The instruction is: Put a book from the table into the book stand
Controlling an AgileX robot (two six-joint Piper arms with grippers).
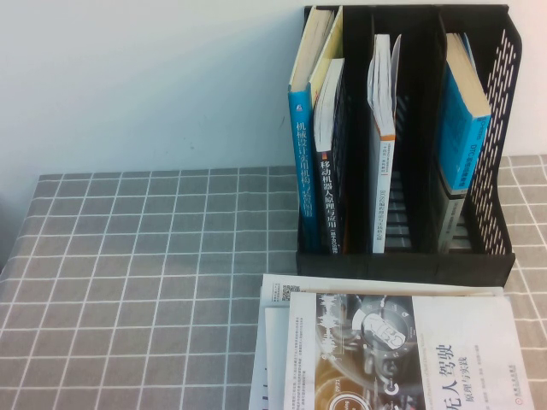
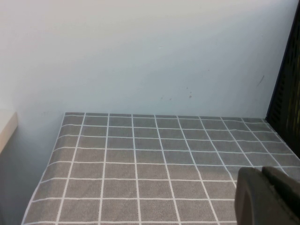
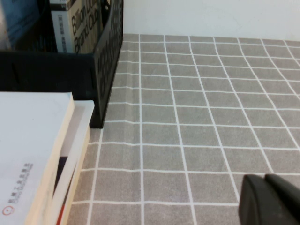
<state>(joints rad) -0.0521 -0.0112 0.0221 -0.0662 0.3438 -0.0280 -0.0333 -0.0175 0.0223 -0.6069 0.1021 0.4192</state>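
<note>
A stack of books lies flat on the grey grid-cloth table point(image 1: 128, 256), right in front of the book stand; the top book point(image 1: 402, 350) has a white cover with a round car-cockpit picture. The black book stand point(image 1: 402, 260) stands at the back right. Neither gripper shows in the high view. In the left wrist view my left gripper point(image 2: 262, 172) is shut and empty over bare cloth, with the stand's dark wall point(image 2: 288, 103) at the edge. My right gripper point(image 3: 264, 179) is also shut and empty, low over the cloth beside the book stack point(image 3: 33, 140) and the stand's perforated side point(image 3: 108, 47).
Several books stand upright in the rack: a blue one point(image 1: 303, 145) and a dark one point(image 1: 333, 179) in the left compartment, a white one point(image 1: 383, 154) in the middle, a blue one point(image 1: 461, 128) leaning at the right. A pale wall rises behind the table.
</note>
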